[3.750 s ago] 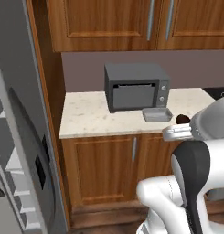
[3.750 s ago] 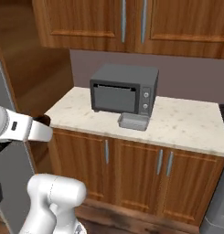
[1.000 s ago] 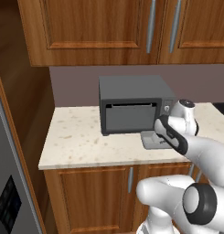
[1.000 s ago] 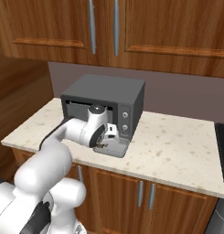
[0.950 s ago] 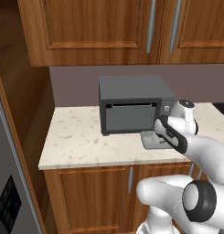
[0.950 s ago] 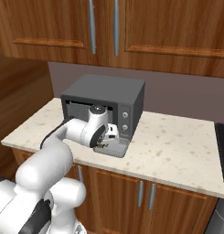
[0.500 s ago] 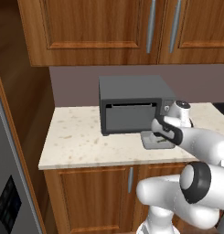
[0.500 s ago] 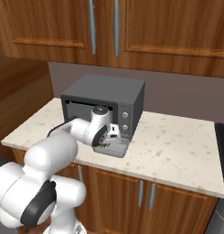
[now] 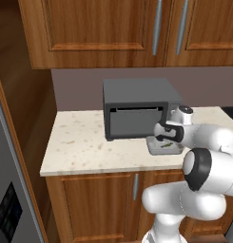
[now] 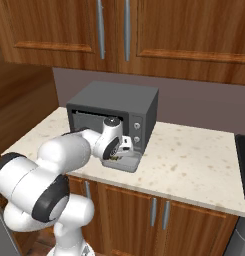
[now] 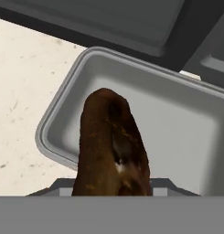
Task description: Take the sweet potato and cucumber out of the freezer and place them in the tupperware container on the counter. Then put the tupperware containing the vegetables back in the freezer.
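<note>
One sweet potato in tool, just over tupperware container

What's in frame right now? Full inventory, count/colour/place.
sweet potato: 1, dark reddish-brown, held above the tupperware container
tupperware container: 1, grey, on the counter in front of the microwave
microwave: 1, dark grey, on the counter against the back wall
counter: 1, beige speckled, over brown cabinet doors
upper cabinets: brown wood, above the counter
freezer: 1, grey, far left
tool: 1, shut on the sweet potato, over the container
</note>
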